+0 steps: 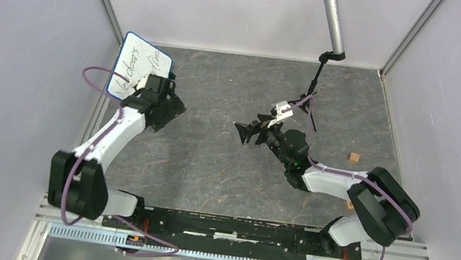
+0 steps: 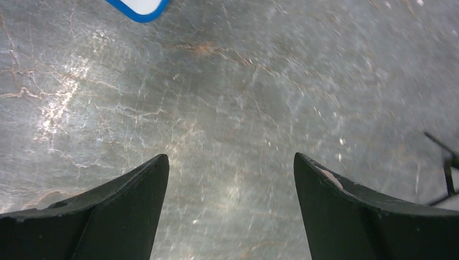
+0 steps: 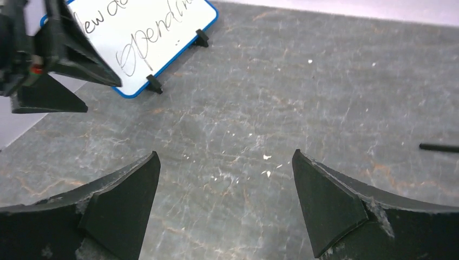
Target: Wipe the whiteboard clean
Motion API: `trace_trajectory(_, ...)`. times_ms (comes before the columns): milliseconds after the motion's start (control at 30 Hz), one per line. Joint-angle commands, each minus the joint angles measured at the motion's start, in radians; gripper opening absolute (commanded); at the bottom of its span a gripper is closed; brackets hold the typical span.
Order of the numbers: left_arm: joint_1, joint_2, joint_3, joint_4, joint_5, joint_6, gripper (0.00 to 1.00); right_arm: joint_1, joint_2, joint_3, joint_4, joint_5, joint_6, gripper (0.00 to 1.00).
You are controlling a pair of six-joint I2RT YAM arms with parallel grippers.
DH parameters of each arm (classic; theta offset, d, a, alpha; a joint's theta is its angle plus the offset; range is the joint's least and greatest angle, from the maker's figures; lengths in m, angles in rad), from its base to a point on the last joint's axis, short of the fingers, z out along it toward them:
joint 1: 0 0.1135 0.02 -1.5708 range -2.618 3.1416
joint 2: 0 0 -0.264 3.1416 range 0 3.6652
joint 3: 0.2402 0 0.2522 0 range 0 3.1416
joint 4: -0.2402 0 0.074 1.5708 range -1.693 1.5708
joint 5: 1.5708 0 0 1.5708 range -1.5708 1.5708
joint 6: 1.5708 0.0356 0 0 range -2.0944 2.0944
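At the left fingers (image 2: 135,206): spread wide, nothing held, grey surface (image 2: 233,97) seen between them.
At the right fingers (image 3: 330,200): also spread wide, nothing gripped.
Whiteboard (image 1: 135,57): propped tilted on its black feet at the far-left corner of the surface, black handwriting on its face, left fingers just beside it.
Wooden block (image 1: 353,157): laid on the surface, far right.

The whiteboard (image 1: 137,62) (image 3: 142,40) is a small white rectangle with a blue rim and rounded corners. It stands in the far-left corner of the surface (image 1: 210,161), close by the left wall. It rests on small black feet and tilts back, so its face looks up. Black cursive handwriting in two lines (not wiped at all) covers the face. The left wrist view catches only one blue-rimmed corner (image 2: 139,6).
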Motion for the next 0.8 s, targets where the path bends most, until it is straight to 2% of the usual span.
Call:
trace_trajectory(0, -0.05, 0.137, 0.098, 0.033, -0.253, -0.22, 0.91, 0.008, 0.079, -0.082, 0.401, 0.012, -0.177, 0.98)
trace_trajectory(67, -0.066, 0.207, 0.124, 0.026, -0.34, -0.285, 0.92, 0.009, 0.076, -0.128, 0.425, 0.048, -0.253, 0.98)
trace_trajectory(133, -0.066, 0.278, 0.149, 0.025, -0.396, -0.343, 0.91, 0.009, 0.049, -0.136, 0.373, 0.096, -0.317, 0.98)
trace_trajectory(233, -0.065, 0.384, 0.211, 0.018, -0.463, -0.372, 0.86, 0.009, 0.016, -0.134, 0.333, 0.123, -0.387, 0.98)
trace_trajectory(333, -0.056, 0.474, 0.295, -0.006, -0.484, -0.374, 0.76, 0.009, 0.013, -0.121, 0.302, 0.121, -0.442, 0.98)
trace_trajectory(533, -0.036, 0.6, 0.419, -0.08, -0.481, -0.409, 0.71, 0.008, 0.034, -0.081, 0.241, 0.12, -0.47, 0.98)
trace_trajectory(633, -0.028, 0.613, 0.409, -0.079, -0.458, -0.452, 0.65, 0.009, 0.037, -0.077, 0.24, 0.116, -0.47, 0.98)
trace_trajectory(767, -0.027, 0.622, 0.399, -0.079, -0.477, -0.479, 0.65, 0.009, 0.029, -0.079, 0.235, 0.11, -0.472, 0.98)
